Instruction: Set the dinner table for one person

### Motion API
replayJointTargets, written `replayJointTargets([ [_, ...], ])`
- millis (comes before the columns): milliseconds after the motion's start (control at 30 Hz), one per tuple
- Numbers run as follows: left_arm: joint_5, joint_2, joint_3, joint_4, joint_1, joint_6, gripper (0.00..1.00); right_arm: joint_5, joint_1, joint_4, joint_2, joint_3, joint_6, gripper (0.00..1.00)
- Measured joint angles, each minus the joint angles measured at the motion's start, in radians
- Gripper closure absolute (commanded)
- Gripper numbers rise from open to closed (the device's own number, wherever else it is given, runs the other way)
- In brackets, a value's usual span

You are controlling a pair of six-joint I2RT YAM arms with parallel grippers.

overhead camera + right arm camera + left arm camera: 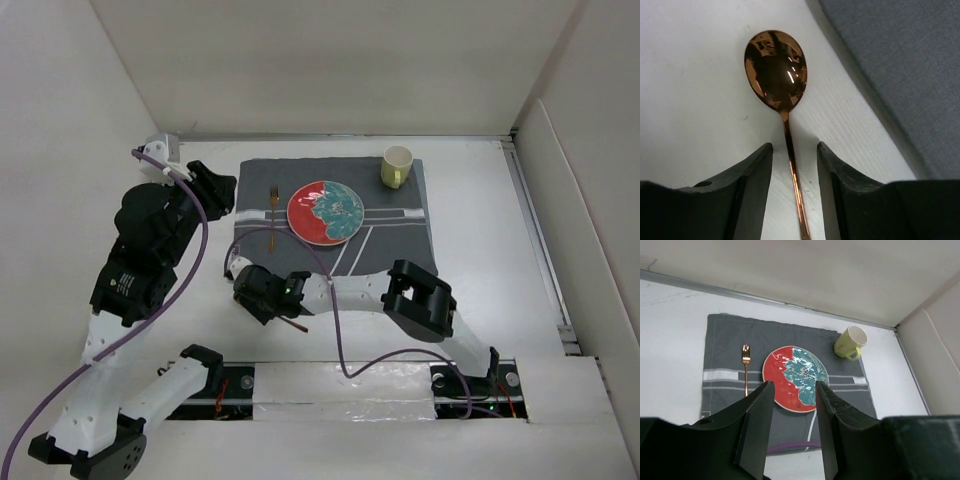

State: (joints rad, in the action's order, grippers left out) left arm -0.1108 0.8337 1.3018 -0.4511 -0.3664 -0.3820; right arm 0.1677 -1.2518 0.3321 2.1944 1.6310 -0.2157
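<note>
A copper spoon (775, 70) lies on the white dinner table (690, 75), just off the near left corner of the dark grey striped placemat (395, 235). My right gripper (794, 146) is open, one jaw on each side of the spoon's handle without touching it; in the top view it (262, 298) hovers over the spoon. On the placemat are a red and teal plate (326, 212), a copper fork (272, 203) to its left and a yellow-green mug (397, 165) at the far right corner. My left gripper (794, 385) is open and empty, held above the table by the placemat's left edge (220, 190).
White side panels wall the table on the left, back and right. A purple cable (335, 320) runs along the right arm over the placemat's near edge. The arm bases and a taped strip (340, 390) are at the near edge.
</note>
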Motion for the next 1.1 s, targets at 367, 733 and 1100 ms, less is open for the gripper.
replayJointTargets([
  [367, -0.042, 0.003, 0.0, -0.003, -0.013, 0.028, 0.65, 0.204, -0.086, 0.003, 0.002, 0.002, -0.051, 1.0],
  [733, 0.005, 0.102, 0.002, 0.096, -0.013, 0.029, 0.64, 0.168, 0.28, 0.031, -0.41, -0.063, -0.08, 1.0],
  [1100, 0.107, 0.187, -0.034, 0.184, -0.013, -0.004, 0.64, 0.157, 0.692, 0.027, -0.403, -0.207, -0.06, 1.0],
])
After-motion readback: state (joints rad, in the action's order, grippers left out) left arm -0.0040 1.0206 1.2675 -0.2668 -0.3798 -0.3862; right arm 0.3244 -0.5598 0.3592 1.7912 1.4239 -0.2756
